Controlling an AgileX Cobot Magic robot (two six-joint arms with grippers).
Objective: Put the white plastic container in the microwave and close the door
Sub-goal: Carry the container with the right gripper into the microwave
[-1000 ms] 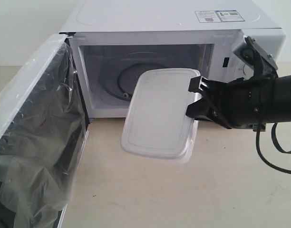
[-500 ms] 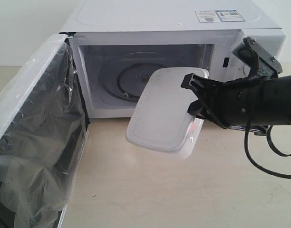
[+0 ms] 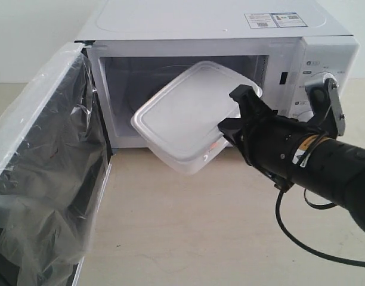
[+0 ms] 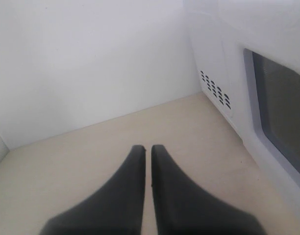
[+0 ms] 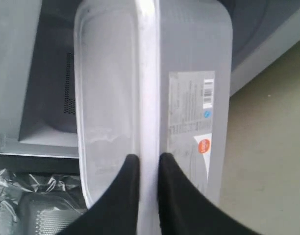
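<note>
Inserting white plastic container (image 3: 185,116) through microwave (image 3: 188,24) opening, right hand (image 3: 233,111) clamping its rim; next needing levelling, deeper push, release.

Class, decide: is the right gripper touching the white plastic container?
Touching. The right wrist view shows the right gripper shut on the rim of the white plastic container, with no gap.

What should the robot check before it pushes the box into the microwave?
1. Door open wide: ok.
2. Right gripper shut on the box rim: ok.
3. Box level: not ok, it is tilted.
4. Box lined up with the microwave opening: ok, its far end is at the opening.
5. Room inside: cannot tell, the box hides most of it.
</note>
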